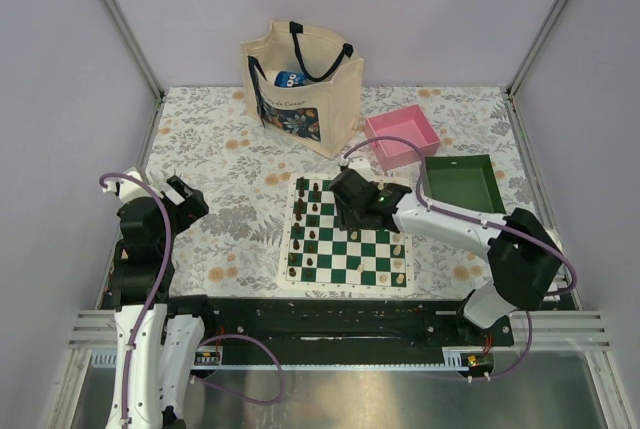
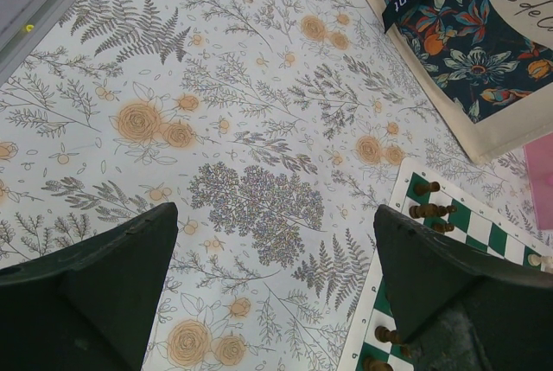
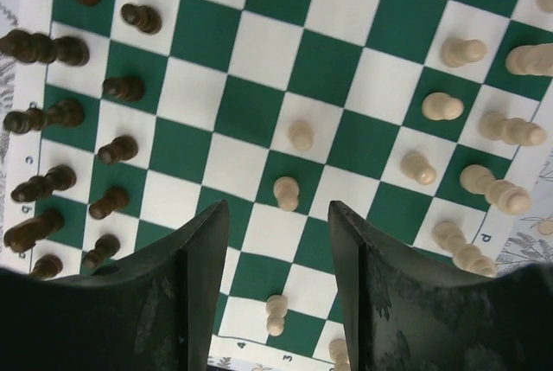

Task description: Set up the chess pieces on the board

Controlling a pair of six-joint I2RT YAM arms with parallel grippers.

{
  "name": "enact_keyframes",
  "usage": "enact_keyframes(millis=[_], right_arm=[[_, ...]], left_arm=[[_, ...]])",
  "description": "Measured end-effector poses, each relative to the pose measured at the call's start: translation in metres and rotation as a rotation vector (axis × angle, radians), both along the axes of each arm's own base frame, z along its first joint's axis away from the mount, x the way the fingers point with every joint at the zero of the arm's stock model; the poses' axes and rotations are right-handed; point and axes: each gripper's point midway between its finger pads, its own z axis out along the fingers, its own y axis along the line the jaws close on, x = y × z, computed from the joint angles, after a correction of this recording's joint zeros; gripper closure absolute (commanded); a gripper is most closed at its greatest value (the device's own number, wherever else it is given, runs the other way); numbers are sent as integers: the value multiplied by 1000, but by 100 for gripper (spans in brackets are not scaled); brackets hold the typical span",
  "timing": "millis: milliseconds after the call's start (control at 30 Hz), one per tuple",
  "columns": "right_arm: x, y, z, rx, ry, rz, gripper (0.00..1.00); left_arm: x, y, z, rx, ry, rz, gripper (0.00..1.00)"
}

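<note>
1. Step in hand: ranking the cream pieces (image 3: pixel 442 106). The dark pieces (image 3: pixel 123 87) stand in two rows along one edge of the board (image 3: pixel 259 47).
2. Next move, as judged: centre on a stray pawn (image 3: pixel 286 194) mid-board, descend, then close.
3. Right tool (image 3: pixel 276 208): part open above the board, gripping nothing.
4. Left tool (image 2: pixel 275 209): fully open and empty, over the bench (image 2: pixel 259 68) beside the board.

Table (image 1: pixel 220 224) covered in white cloth printed with grey ferns and orange flowers. On it lie a flat green-and-white checked chessboard (image 1: pixel 340 247), near centre; a beige canvas tote bag (image 1: pixel 300 99), standing behind it; and, to the right, a square pink plastic tray (image 1: pixel 402 137) and a dark green tray (image 1: pixel 462 184).
</note>
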Motion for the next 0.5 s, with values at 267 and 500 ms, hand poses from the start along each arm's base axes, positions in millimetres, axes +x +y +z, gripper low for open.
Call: enact_keyframes(millis=[267, 500], right_arm=[[14, -11, -2, 33, 29, -39, 27], [22, -9, -5, 63, 55, -43, 11]], left_arm=[[0, 0, 0, -1, 1, -2, 1], [1, 0, -3, -2, 12, -2, 1]])
